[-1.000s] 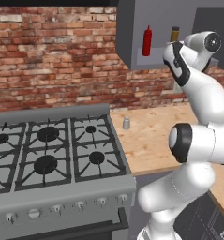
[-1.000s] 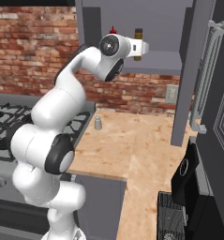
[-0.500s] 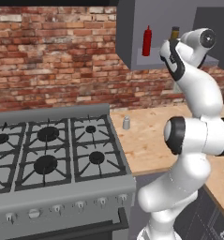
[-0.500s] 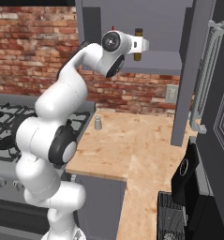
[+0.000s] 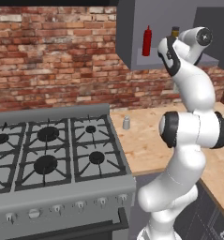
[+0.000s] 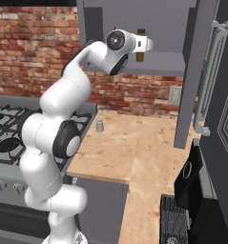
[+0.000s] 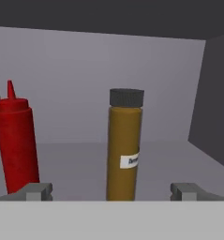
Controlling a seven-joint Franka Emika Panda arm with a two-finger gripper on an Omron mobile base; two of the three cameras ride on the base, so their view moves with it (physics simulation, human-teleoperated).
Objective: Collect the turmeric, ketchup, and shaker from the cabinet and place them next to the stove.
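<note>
**Jaws spread wide on either side of the turmeric, no grip yet**

The arm reaches up into the cabinet (image 5: 132, 56), with the gripper (image 7: 111, 191) levelled at the shelf so that the turmeric (image 7: 125, 145) stands upright, centred between the two finger tips. The jaws are released and fully spread, one tip well to each side of the bottle with clear space between; nothing is grasped. That wide stance suits a bottle taken from the side: the tips can slide past its body before they clench.

The ketchup (image 7: 17, 140) stands upright on the same shelf, beside the turmeric and apart from it, just outside one finger tip (image 7: 36, 191). Judging by that closeness, a straight advance matters, or the tip could nudge the red bottle.

The shaker (image 5: 126, 123) is already down on the wooden surface (image 5: 146, 145), upright and just beside the stove (image 5: 52, 154), near the brick wall. So one of the three items appears delivered, and the turmeric is the step in hand, with the ketchup left for later. In the left base view both bottles show on the shelf behind the wrist.
</note>
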